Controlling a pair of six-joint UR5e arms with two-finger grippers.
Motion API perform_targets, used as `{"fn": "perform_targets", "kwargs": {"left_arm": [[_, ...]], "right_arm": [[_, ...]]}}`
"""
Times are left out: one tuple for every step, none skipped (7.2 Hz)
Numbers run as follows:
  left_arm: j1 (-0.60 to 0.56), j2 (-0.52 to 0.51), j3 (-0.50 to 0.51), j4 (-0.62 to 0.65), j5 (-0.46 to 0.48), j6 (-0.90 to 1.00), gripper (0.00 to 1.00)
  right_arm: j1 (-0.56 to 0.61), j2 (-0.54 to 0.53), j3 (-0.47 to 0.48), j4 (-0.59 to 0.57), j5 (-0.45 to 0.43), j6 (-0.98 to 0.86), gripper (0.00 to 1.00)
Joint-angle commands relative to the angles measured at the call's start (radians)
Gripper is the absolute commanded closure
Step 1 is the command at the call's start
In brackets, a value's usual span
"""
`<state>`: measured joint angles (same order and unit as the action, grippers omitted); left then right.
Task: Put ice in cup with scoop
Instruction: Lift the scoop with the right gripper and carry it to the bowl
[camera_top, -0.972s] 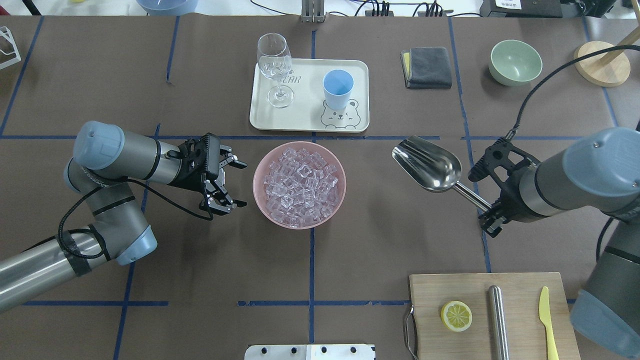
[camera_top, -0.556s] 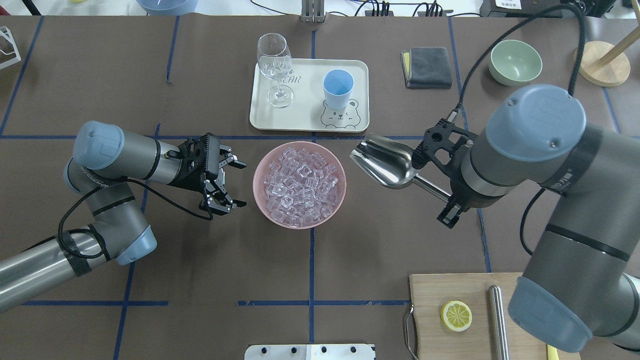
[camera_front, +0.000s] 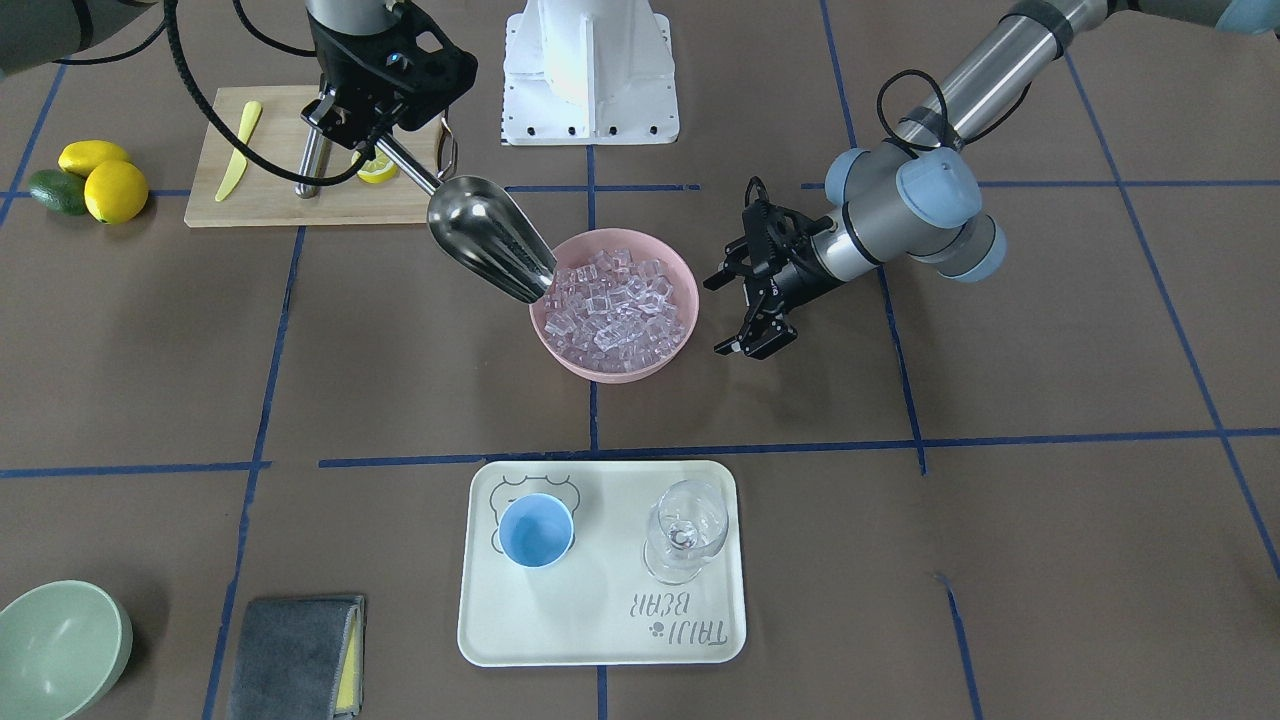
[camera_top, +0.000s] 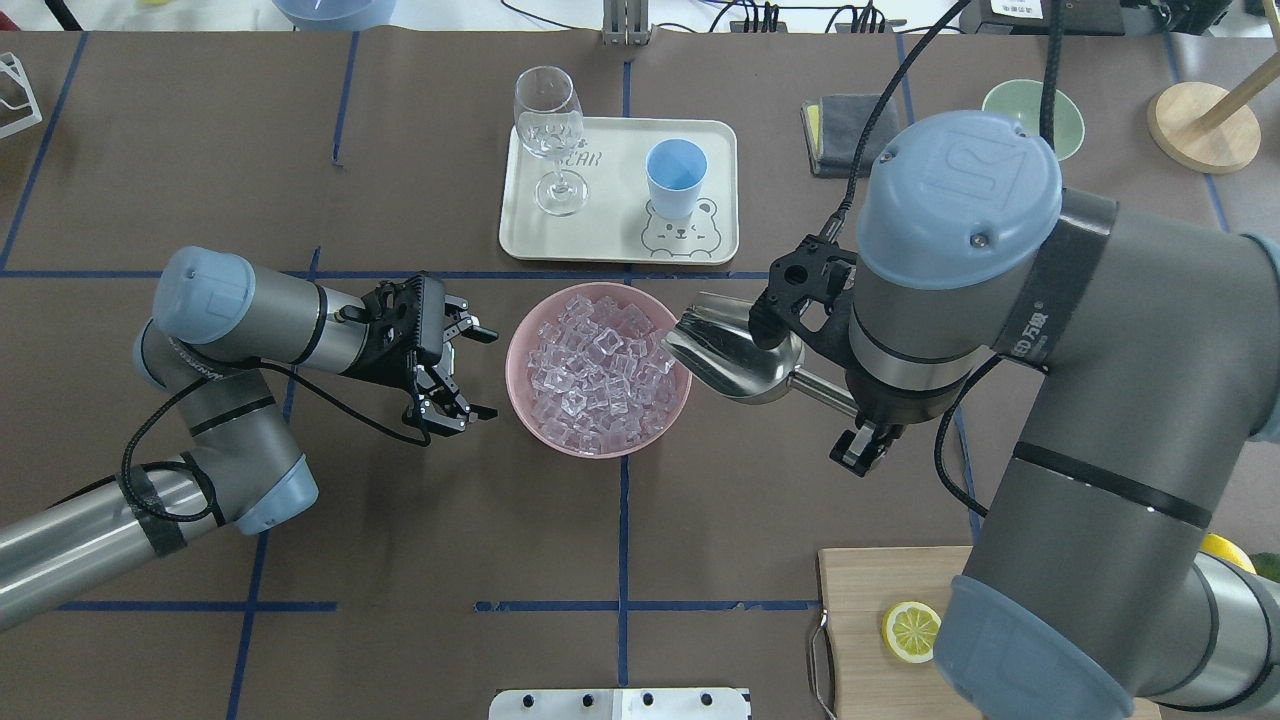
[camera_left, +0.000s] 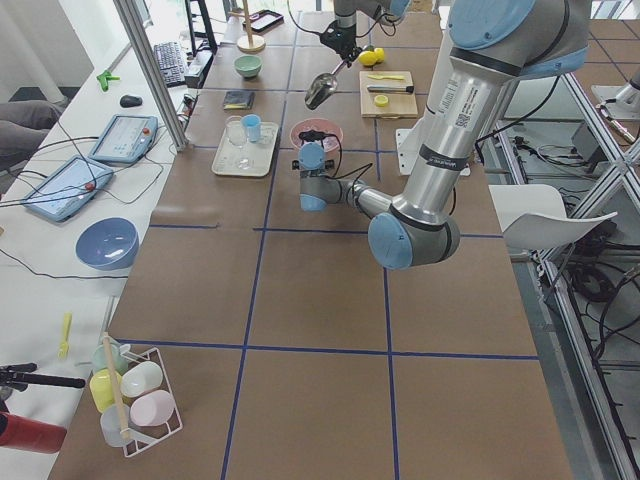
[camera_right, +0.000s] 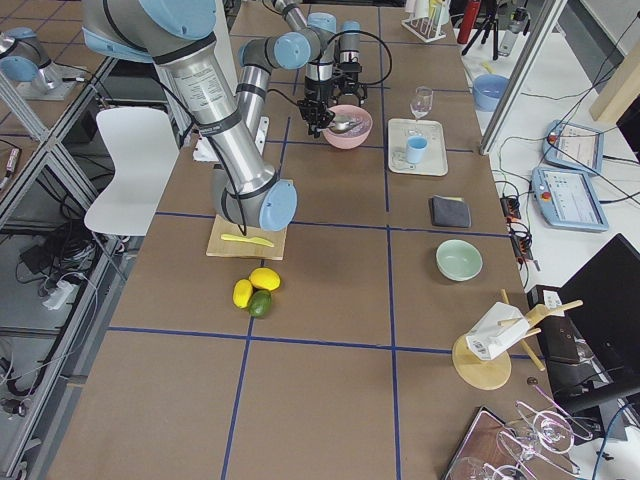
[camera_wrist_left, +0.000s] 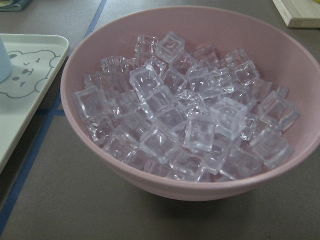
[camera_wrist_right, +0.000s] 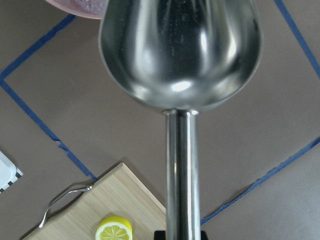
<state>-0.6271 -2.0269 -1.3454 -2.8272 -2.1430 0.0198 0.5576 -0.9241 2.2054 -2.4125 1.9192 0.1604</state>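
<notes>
Clear ice cubes fill a pink bowl at the table's middle, and they take up most of the left wrist view as ice. The steel scoop hangs tilted with its mouth at the bowl's right rim. Its trough is empty. My right gripper is shut on the scoop's handle. My left gripper stands open just left of the bowl, holding nothing. The light-blue cup stands upright on the white tray behind the bowl.
A stemmed glass shares the tray. A wooden board carries a lemon slice, a yellow knife and a steel cylinder. A grey cloth, a green bowl and whole fruit lie farther off.
My right arm has swung the scoop left, from well right of the bowl to its right rim. The left gripper stays open and has shifted only slightly.
</notes>
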Motion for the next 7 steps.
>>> {"fn": "perform_targets", "kwargs": {"left_arm": [[0.012,-0.016,0.000,0.000,0.002,-0.029,0.00],[0.013,-0.016,0.000,0.000,0.002,-0.029,0.00],[0.013,-0.015,0.000,0.000,0.002,-0.029,0.00],[0.015,-0.015,0.000,0.000,0.002,-0.029,0.00],[0.017,-0.015,0.002,0.000,0.002,-0.029,0.00],[0.017,-0.015,0.000,0.000,0.000,-0.029,0.00],[0.017,-0.015,0.000,0.000,0.002,-0.029,0.00]], "right_arm": [[-0.018,0.042,-0.036,-0.039,0.000,-0.001,1.00],[-0.019,0.119,-0.102,-0.112,0.000,-0.005,1.00],[-0.019,0.173,-0.130,-0.194,0.000,-0.053,1.00],[-0.021,0.200,-0.159,-0.247,0.000,-0.074,1.00],[-0.021,0.239,-0.209,-0.279,0.000,-0.117,1.00],[-0.022,0.301,-0.280,-0.312,0.000,-0.145,1.00],[-0.027,0.338,-0.338,-0.316,0.000,-0.147,1.00]]}}
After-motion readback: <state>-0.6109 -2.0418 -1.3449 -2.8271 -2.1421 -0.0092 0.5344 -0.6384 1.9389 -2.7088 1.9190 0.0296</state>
